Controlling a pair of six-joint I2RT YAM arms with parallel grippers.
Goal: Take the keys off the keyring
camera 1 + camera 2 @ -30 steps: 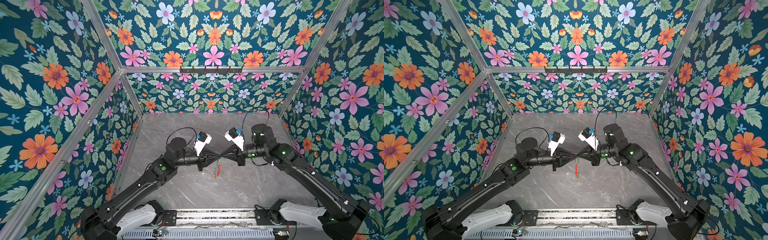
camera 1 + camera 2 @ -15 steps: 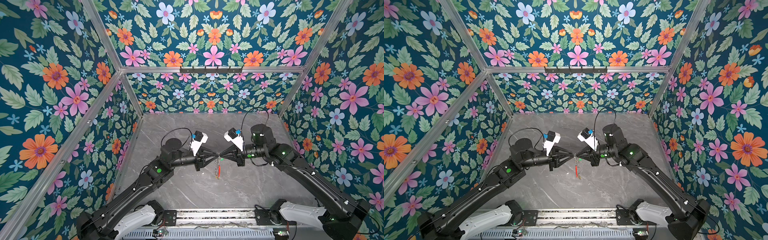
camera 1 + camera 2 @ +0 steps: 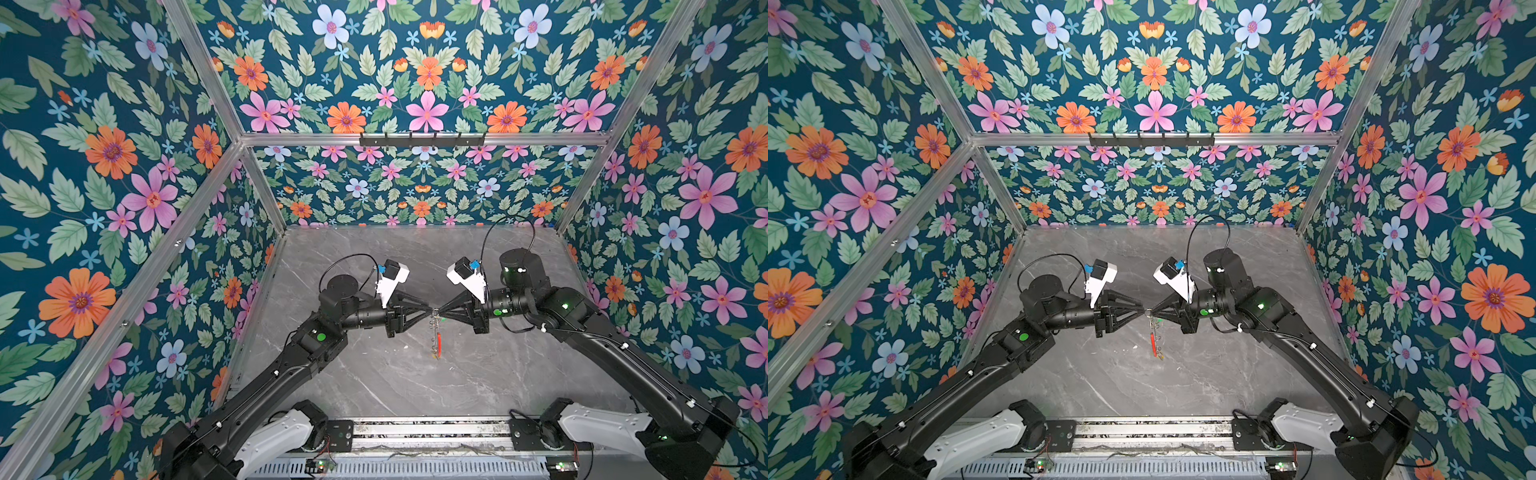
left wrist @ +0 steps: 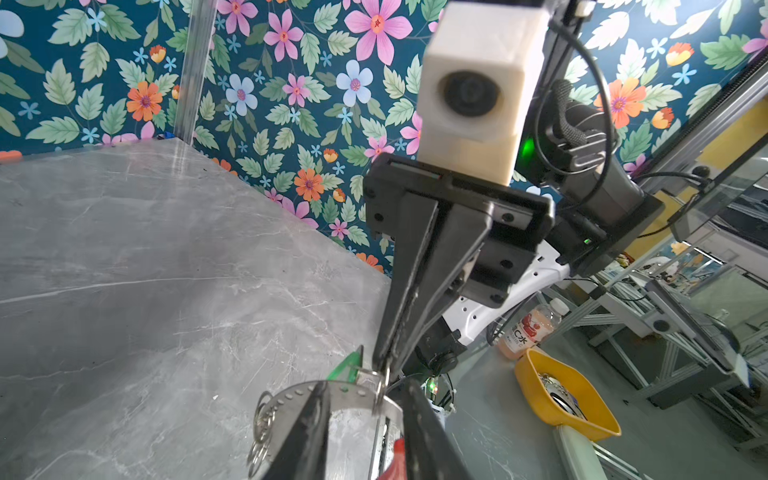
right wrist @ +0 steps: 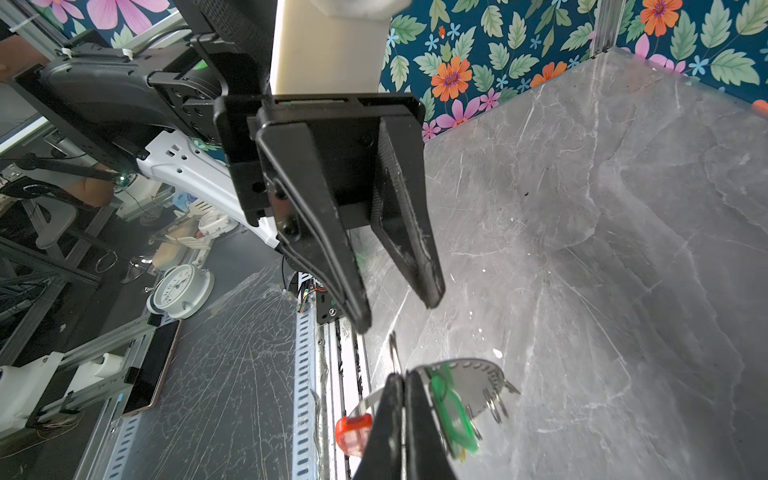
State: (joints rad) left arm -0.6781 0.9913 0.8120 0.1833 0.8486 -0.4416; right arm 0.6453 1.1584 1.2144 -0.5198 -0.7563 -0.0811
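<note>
The right pincer, two tapered black fingers pressed flat together, pinches the rim of the keyring. This is a thin grey metal band bent into a hoop, dotted with a row of small holes and carrying a glossy red arc. It hangs in mid-air above the veined grey marble counter. The green-tagged key, its plastic translucent, sits just beside the pinch. Wire split rings dangle from the rim. The left pincer stands narrowly parted, its scuffed wedge tips just clear of the hoop, holding nothing.
</note>
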